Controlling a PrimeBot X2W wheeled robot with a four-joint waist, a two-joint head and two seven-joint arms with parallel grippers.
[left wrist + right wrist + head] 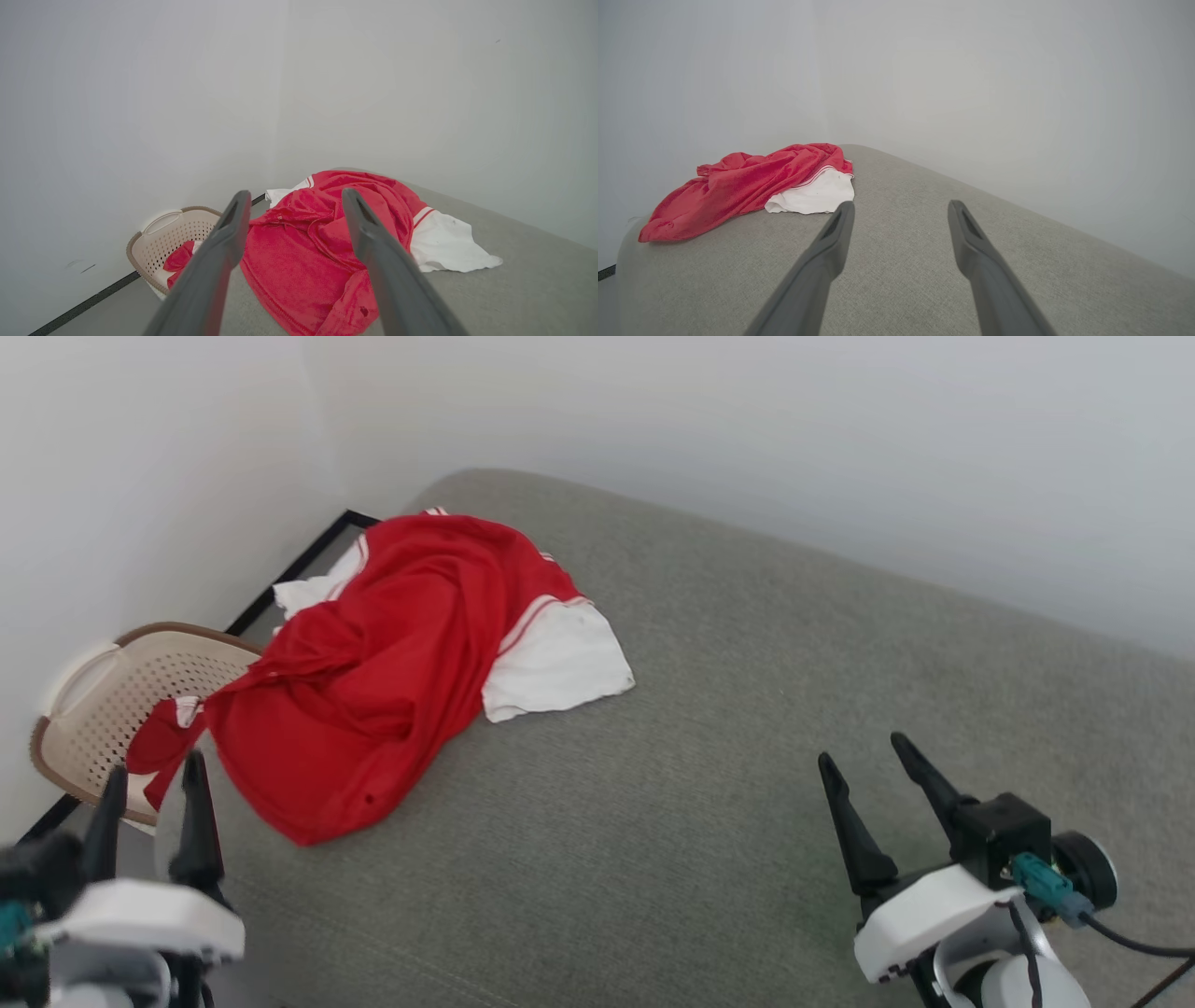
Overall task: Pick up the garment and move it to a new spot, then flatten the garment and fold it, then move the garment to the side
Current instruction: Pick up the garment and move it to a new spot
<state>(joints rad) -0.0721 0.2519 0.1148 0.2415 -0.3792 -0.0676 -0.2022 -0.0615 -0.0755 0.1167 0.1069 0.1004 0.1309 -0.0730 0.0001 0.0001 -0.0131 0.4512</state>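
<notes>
Head view: you find the garment crumpled in the upper left of the frame, on the grey worktop. It is mostly red. One white sleeve with striped trim lies flat toward the frame centre. A red fold hangs past the worktop's left edge over the beige perforated basket, which stands at the left edge of the frame by the white wall.

Left pincer, lower left of the frame: fingers spread wide, nothing held. Its tips appear just beside the hanging red fold; you cannot confirm contact.

Right pincer, lower right of the frame: fingers spread wide, nothing held. It sits over bare worktop, well apart from the garment.

Left wrist view: the left pincer points at the garment, with the basket at lower left.

Right wrist view: the right pincer points across bare worktop, with the garment at left of centre.
</notes>
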